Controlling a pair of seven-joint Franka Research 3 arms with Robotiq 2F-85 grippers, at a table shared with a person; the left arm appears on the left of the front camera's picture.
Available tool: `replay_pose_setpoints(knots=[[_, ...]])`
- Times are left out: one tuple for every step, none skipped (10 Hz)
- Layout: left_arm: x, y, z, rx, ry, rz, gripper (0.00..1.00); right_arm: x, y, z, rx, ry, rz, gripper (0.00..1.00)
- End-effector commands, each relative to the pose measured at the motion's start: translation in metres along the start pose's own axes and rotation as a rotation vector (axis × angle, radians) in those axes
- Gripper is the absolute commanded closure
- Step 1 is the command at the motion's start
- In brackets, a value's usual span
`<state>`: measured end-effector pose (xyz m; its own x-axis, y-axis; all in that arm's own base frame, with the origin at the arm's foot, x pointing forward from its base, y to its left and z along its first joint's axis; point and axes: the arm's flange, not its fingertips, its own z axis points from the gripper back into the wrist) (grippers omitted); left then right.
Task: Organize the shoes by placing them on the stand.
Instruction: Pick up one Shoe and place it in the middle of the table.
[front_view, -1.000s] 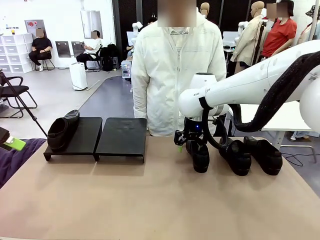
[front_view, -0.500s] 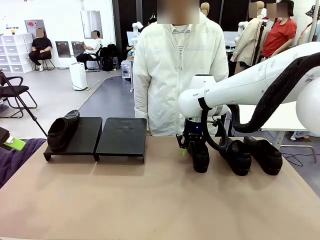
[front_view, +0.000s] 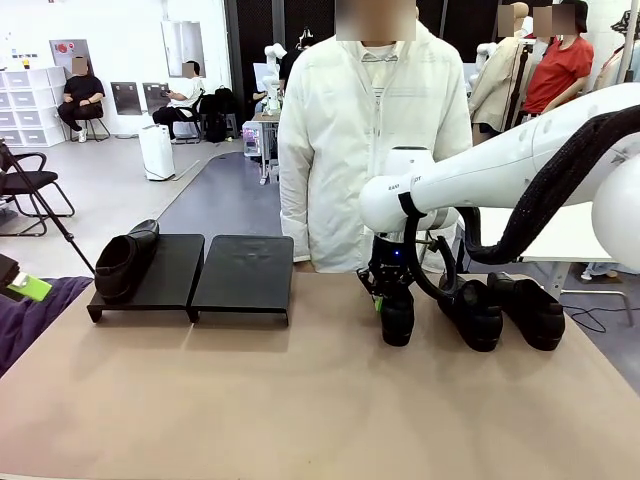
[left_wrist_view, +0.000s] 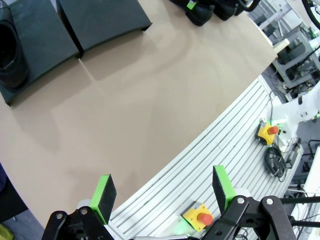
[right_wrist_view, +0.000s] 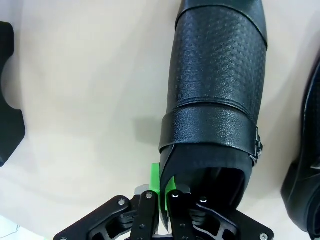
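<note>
Open workroom with a grey floor; a tan counter (front_view: 300, 400) is carrying everything, and a person in a white jacket (front_view: 370, 140) is standing at its far edge.

Shoes, four counted:
- One shoe (front_view: 397, 315) is sitting on the counter right of centre, toe away from the robot. The right end effector (front_view: 392, 290) is coming down on its heel end. In the right wrist view its green pads (right_wrist_view: 161, 187) are clenching the side wall of the shoe's collar.
- Two more shoes (front_view: 475, 312) (front_view: 530, 310) are lying just beside it to the right, on the counter.
- The fourth shoe (front_view: 125, 262) is resting on the left panel of the stand (front_view: 245, 275), tilted against its outer edge.

Stand: two black panels, side by side at the far left of the counter, well apart from the three loose shoes. The right panel is standing bare.

The left end effector (left_wrist_view: 162, 192) is hanging released, fingers spread wide, over the counter's near edge.

Hard to see: the arm's cable is crossing the two right-hand shoes, and the end effector is hiding the gripped shoe's toe in the front view.
</note>
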<state>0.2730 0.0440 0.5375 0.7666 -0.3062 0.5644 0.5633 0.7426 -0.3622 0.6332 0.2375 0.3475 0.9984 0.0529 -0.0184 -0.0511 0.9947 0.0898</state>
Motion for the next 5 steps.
replay_pose_setpoints(knots=[[0.000, 0.001, 0.002, -0.002, 0.008, 0.004, 0.00, -0.001, -0.004, 0.013, 0.023, 0.000, -0.044, 1.00], [0.000, 0.001, 0.002, -0.002, 0.008, 0.004, 0.00, -0.008, -0.009, 0.024, 0.039, 0.001, -0.040, 1.00], [0.000, 0.001, 0.002, -0.002, 0.008, 0.004, 0.00, -0.020, -0.016, 0.043, 0.054, -0.011, -0.048, 1.00], [0.000, 0.001, 0.002, -0.002, 0.008, 0.004, 0.00, -0.047, -0.023, 0.076, 0.064, -0.015, -0.070, 1.00], [0.000, 0.001, 0.002, -0.002, 0.008, 0.004, 0.00, -0.082, -0.026, 0.108, 0.073, 0.007, -0.074, 1.00]])
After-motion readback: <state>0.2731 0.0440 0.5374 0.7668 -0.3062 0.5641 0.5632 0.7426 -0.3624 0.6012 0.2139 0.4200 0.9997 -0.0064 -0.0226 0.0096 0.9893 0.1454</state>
